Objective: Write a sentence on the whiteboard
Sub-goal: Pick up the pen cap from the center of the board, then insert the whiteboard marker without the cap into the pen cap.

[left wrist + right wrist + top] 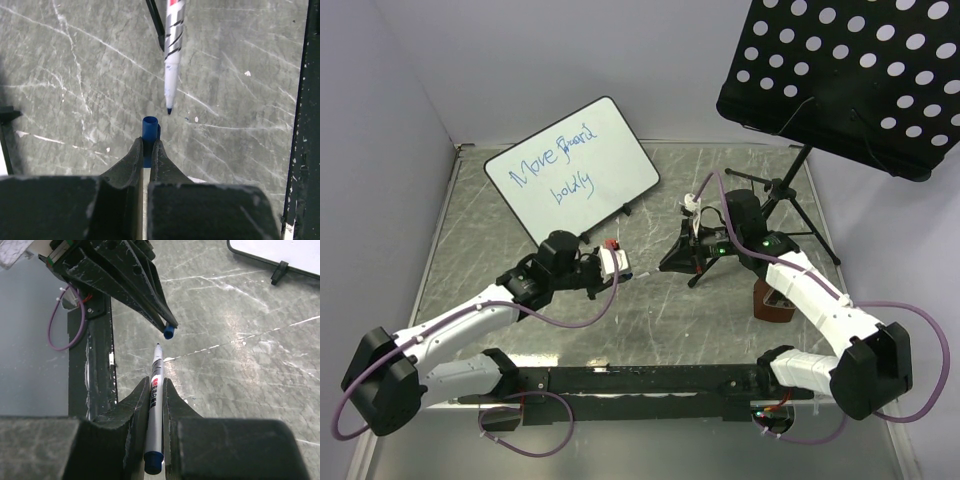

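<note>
White shells and black joint housings clad the left arm (460, 325) and right arm (820, 305), mounted on a black rail (640, 380) along the near edge of the surface (650, 315). A purple cable (570, 323) trails each arm. Green lights (763, 242) dot the right wrist. The fingers (132, 407) are black, tapered and scuffed with white flecks.

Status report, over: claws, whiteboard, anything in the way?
Left claw shut on blue cap. Right claw shut on marker, tip facing cap. Sentence on whiteboard. Nothing between tip and cap.
</note>
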{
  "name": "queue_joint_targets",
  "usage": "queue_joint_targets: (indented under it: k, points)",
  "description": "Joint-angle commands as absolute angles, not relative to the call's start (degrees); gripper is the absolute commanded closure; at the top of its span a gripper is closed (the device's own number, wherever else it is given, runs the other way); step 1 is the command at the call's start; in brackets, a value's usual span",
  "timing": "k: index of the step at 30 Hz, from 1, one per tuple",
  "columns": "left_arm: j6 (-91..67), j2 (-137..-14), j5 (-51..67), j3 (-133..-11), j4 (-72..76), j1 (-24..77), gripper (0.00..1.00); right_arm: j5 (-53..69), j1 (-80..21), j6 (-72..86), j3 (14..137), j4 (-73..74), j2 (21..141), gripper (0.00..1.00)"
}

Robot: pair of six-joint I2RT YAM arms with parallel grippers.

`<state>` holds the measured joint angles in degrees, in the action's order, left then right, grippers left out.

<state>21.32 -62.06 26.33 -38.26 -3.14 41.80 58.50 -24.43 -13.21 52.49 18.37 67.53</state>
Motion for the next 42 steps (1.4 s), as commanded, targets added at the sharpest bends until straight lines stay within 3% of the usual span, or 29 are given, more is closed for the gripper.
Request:
queue_joint_targets:
  k: [1, 42]
  points:
    - [21.97, -63.28, 28.74, -40.61, -0.44, 43.06, 0.99, 58.45, -24.87, -14.59, 55.02, 17.32, 67.50, 1.00]
    - [19.69, -63.63, 28.21, -40.08, 1.05, 43.33, 0.99, 57.39, -25.14, -14.59, 55.11, 17.40, 68.73, 1.00]
